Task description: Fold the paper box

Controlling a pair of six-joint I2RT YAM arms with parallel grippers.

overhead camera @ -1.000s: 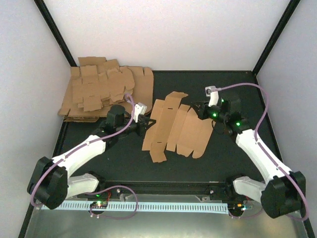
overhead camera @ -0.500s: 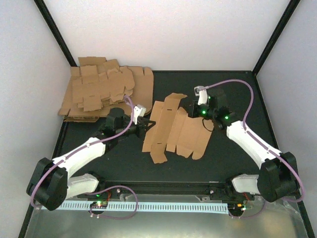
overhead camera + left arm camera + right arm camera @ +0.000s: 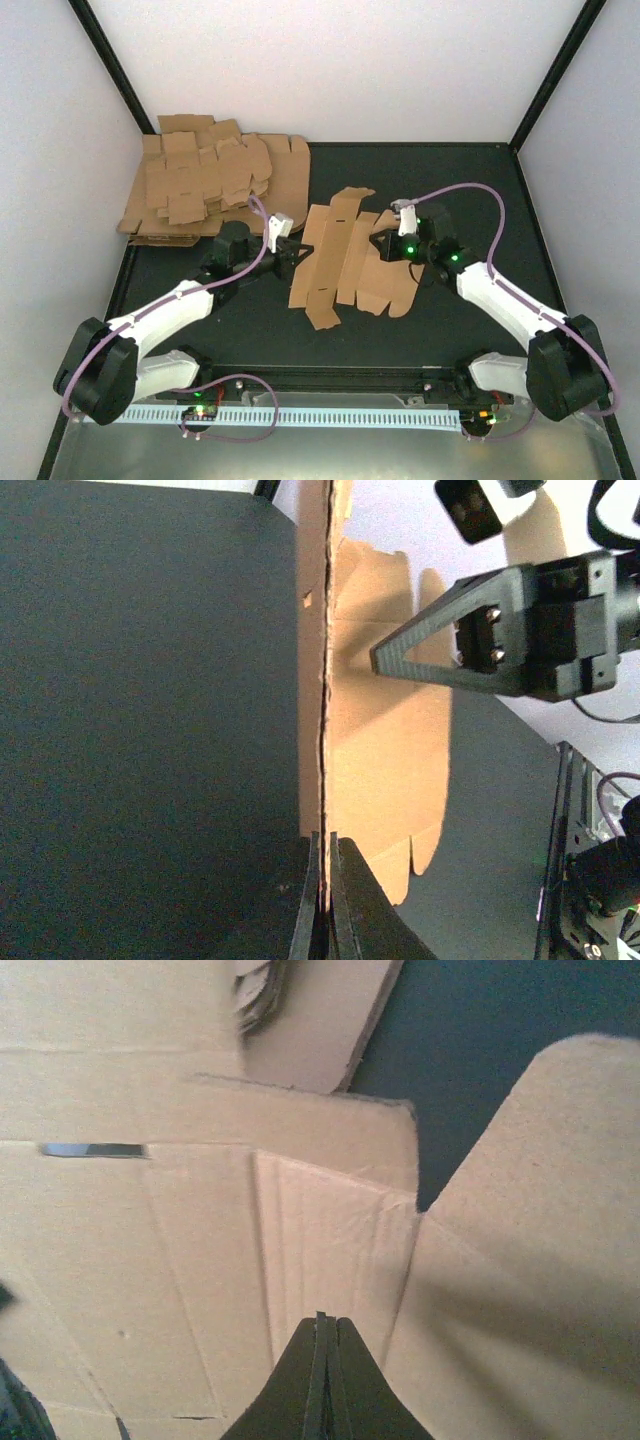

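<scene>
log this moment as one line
left gripper: shut on paper box left edge | right gripper: shut, tip at its middle panel | fold: box mostly flat | sheet pile: far left

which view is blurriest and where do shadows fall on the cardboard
Right wrist view is softest: the paper box fills it close up with fuzzy edges, shadow on its lower right flap. Left wrist view is crisper, the sheet darker below the right gripper. Top external view: evenly lit, no glare.
</scene>
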